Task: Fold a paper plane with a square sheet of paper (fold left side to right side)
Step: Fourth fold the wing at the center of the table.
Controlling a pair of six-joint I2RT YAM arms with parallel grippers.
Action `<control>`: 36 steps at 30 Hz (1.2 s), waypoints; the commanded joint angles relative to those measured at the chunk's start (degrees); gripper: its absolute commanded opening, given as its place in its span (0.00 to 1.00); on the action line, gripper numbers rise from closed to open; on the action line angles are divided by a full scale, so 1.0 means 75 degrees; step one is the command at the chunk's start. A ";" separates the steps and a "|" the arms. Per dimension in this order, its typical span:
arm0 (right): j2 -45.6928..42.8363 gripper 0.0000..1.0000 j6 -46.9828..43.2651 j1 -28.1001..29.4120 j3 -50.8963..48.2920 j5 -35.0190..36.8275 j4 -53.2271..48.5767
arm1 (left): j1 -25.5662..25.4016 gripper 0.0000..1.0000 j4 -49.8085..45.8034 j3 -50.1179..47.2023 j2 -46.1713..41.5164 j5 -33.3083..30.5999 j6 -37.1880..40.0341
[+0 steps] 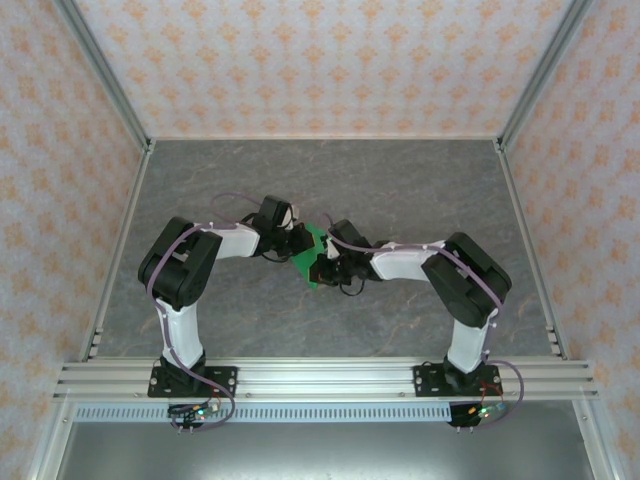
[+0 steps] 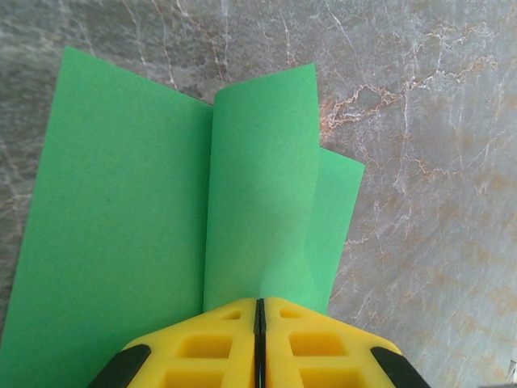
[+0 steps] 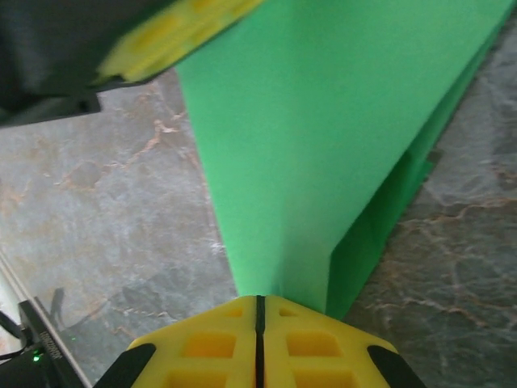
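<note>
The left hand (image 2: 259, 304) and right hand (image 3: 259, 300) each pinch, nearly closed, the thin bright green square sheet of paper (image 2: 121, 226). We would align its edges squarely before creasing.

Top camera looks down from behind; wrist cameras (close-up) share the paper (image 2: 121, 242).

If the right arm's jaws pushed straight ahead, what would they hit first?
The green paper: the right gripper has its jaws nearly shut on it, so it would likely buckle. The left gripper sits up-left of that line, though depth is unclear.
</note>
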 commanded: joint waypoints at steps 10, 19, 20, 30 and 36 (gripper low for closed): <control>0.0491 0.10 -0.0238 0.0181 -0.0146 0.0504 -0.1179 | 0.0206 0.12 -0.1265 0.0703 0.0445 -0.0610 0.0561; 0.0440 0.08 -0.0392 0.0207 -0.0305 0.0581 -0.1587 | 0.0667 0.12 -0.1590 0.1795 0.1242 -0.0446 0.0880; 0.0430 0.08 -0.0407 0.0216 -0.0299 0.0585 -0.1614 | 0.0705 0.12 -0.1652 0.1928 0.1338 -0.0432 0.0901; 0.0421 0.08 -0.0460 0.0216 -0.0354 0.0577 -0.1670 | 0.1039 0.12 -0.2158 0.3152 0.1784 -0.0247 0.1034; 0.0350 0.08 -0.0702 0.0191 -0.0365 0.0656 -0.1918 | 0.1215 0.12 -0.2601 0.3764 0.1878 -0.0214 0.1176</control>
